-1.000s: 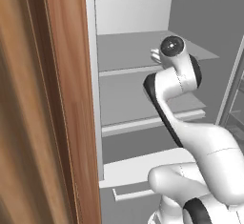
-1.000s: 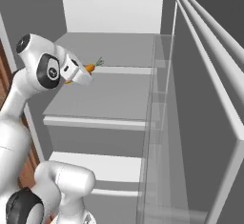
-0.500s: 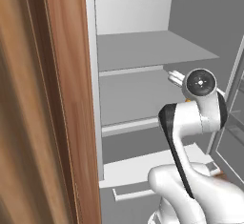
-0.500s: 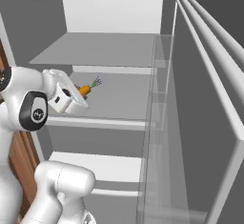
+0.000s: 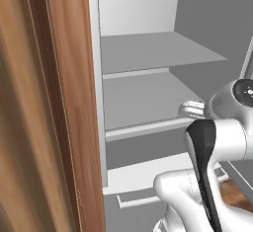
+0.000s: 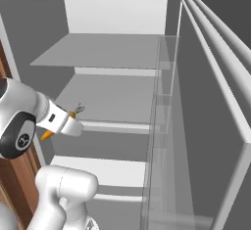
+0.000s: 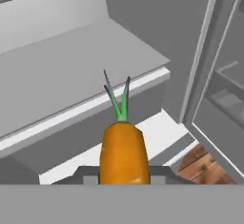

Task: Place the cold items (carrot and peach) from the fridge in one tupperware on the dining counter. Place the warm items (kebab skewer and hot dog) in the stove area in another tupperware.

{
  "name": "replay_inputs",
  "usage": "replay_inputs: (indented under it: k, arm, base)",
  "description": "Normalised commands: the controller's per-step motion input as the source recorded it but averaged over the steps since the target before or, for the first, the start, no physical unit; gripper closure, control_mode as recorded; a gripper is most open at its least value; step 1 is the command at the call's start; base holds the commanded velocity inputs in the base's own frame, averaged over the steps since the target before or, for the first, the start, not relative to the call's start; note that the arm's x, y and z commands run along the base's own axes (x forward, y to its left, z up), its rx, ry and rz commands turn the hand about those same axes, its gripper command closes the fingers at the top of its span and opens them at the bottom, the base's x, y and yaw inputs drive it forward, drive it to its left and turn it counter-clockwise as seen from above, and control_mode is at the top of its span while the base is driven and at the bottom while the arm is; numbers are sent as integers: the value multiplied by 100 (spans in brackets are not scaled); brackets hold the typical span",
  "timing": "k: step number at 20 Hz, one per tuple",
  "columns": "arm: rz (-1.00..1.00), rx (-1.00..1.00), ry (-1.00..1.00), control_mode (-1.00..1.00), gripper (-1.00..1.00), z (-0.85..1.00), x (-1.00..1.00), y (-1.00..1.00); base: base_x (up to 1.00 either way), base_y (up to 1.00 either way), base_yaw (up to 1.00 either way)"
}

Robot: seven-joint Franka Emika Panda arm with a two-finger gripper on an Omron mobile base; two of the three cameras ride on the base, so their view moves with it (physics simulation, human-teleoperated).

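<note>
My gripper point(image 7: 124, 178) is clamped on the carrot point(image 7: 123, 154), the two fingers pressed against its thick orange body so that the green stalks point away from my hand. In the right base view the carrot point(image 6: 73, 114) sticks out beyond the white hand, its orange tip showing below and its leaves above, and it hangs in front of the fridge shelf point(image 6: 110, 97), clear of the shelf edge rather than resting on it. Beyond the carrot I see bare grey shelves and, to the side, the open fridge door point(image 6: 211, 106) with its rails.

I judge the task to be at an early stage: the carrot is lifted and out of its place in the fridge, but it has yet to travel to a tupperware on the dining counter. I cannot see the peach on the shelves in front of me. The kebab skewer and hot dog at the stove still lie ahead, as far as I can tell.
</note>
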Motion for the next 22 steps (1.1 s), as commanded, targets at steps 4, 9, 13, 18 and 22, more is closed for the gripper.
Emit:
replay_inputs:
  k: [4, 9, 13, 18, 22]
  arm:
    - [38, -7, 3, -100, 100, -95, 4, 72]
    - [12, -1, 0, -100, 100, -53, 8, 28]
    - [7, -1, -1, -100, 100, -41, 0, 15]
    - [2, -1, -2, 100, 100, -14, -1, 7]
    - [0, 0, 0, 100, 100, 0, 0, 0]
  base:
    - [0, 0, 0]
    - [0, 0, 0]
    - [0, 0, 0]
    - [-15, 2, 2]
    - [-49, 0, 4]
